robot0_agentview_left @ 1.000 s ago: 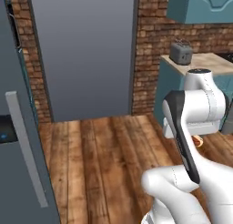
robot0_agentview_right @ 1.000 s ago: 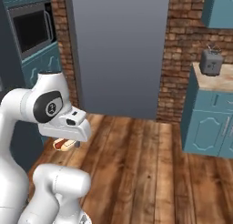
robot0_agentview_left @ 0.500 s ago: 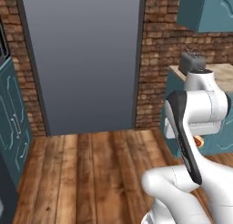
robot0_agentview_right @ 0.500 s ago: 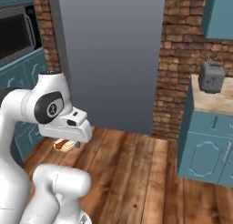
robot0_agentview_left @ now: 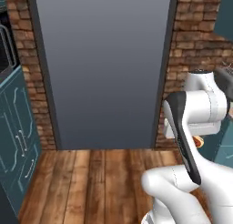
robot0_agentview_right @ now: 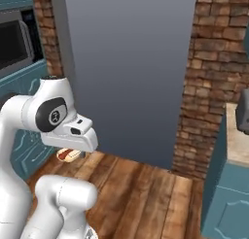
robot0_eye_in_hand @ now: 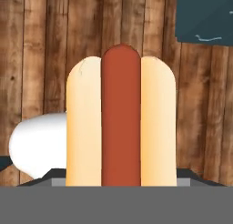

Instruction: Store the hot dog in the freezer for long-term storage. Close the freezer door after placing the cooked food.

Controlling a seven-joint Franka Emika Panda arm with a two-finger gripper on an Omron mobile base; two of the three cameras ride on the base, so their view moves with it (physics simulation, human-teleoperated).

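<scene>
The hot dog (robot0_eye_in_hand: pixel 120 118), a tan bun with a red sausage down its middle, sits upright and very close in the hand view, above the wood floor. It also peeks out as a small orange piece under the hand (robot0_agentview_right: pixel 67 156) and beside the arm's wrist (robot0_agentview_left: pixel 198 141). My gripper (robot0_agentview_right: pixel 73 148) hangs low in front of the base, shut on the hot dog, its fingers hidden by the bun and the hand. The freezer and the freezer door are out of view.
A tall flat grey panel (robot0_agentview_left: pixel 104 68) stands ahead between brick walls (robot0_agentview_left: pixel 200 45). Teal cabinets (robot0_agentview_left: pixel 13 141) and a microwave (robot0_agentview_right: pixel 14 43) are on the left. A counter with a toaster (robot0_agentview_right: pixel 243 117) is on the right. Wood floor (robot0_agentview_left: pixel 91 182) lies ahead.
The whole picture has shifted: the camera has moved, the dark fridge side has slid out at the left and the grey panel looks nearer. The hot dog stays in the gripper.
</scene>
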